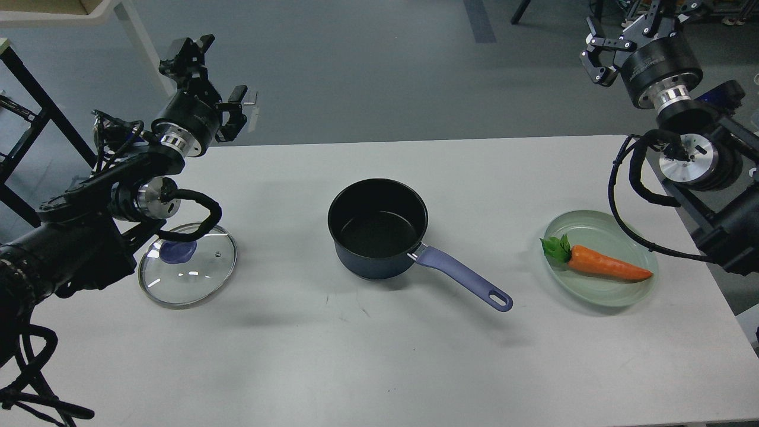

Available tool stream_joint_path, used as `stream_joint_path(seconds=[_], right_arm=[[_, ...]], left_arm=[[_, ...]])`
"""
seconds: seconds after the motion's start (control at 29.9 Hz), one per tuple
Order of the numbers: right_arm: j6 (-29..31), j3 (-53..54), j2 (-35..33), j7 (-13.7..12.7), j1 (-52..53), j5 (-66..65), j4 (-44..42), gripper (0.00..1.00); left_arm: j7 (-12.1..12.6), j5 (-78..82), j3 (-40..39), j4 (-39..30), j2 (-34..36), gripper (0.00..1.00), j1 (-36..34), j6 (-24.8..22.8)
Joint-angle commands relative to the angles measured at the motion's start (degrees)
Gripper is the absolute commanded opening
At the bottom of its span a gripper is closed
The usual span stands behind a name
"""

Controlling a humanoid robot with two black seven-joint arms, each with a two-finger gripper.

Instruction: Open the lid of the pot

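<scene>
The lid lay flat on the table, well left of the open pot, below the raised left gripper, whose fingers stood apart and empty. That arm was far nearer the lid than the right gripper, also spread and empty. The pot's handle ran toward the plate; I counted one pot, one lid, one plate and one carrot.

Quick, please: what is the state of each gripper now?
Left gripper: open, empty, raised.
Right gripper: open, empty, raised.

Lid left of pot
</scene>
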Motion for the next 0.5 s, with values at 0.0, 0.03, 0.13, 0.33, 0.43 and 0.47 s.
stream_joint_path(seconds=[0.0,0.03,0.13,0.33,0.43,0.47], right_arm=[[0.00,5.23,2.49,-0.46,-2.71,1.57,-0.18,1.00],[0.00,5.76,3.45,-0.47,-3.07,2.79,-0.53,1.00],[0.00,6.03,5.83,-0.55,-3.25,6.57,-3.34,1.00],[-0.09,6.03,8.91,-0.64,-3.33,11.50,-8.70,0.99],[-0.09,6.03,9.26,-1.96,-4.56,12.03,-9.06,0.99],[-0.09,6.03,9.35,-2.48,-4.91,12.55,-9.06,1.00]], left_arm=[[0.00,-1.97,-0.18,3.08,-1.38,0.99,0.10,-0.15],[0.00,-2.76,-0.10,3.61,-1.56,0.99,0.01,-0.24],[0.00,-3.99,-0.18,5.19,-1.91,0.99,0.01,-2.08],[0.00,-7.95,-0.18,5.38,-2.88,0.99,0.10,-2.88],[0.00,-10.50,-1.41,5.20,-2.70,0.99,0.62,-2.79],[0.00,-10.76,-2.20,5.20,-2.70,0.99,1.06,-2.79]])
